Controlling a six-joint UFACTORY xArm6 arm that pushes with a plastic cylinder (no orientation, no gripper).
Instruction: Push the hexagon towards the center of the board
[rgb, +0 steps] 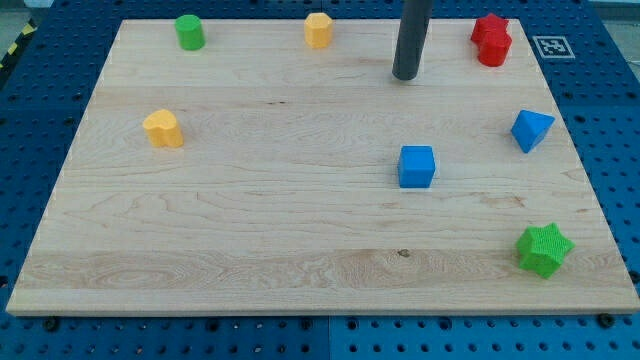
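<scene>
A yellow hexagon block sits near the top edge of the wooden board, a little left of the middle. My tip rests on the board to the right of the hexagon and slightly below it, apart from it. A blue cube lies below my tip, right of the board's centre.
A green cylinder is at the top left. A yellow heart-like block is at the left. A red star block is at the top right, a blue triangle block at the right edge, a green star at the bottom right.
</scene>
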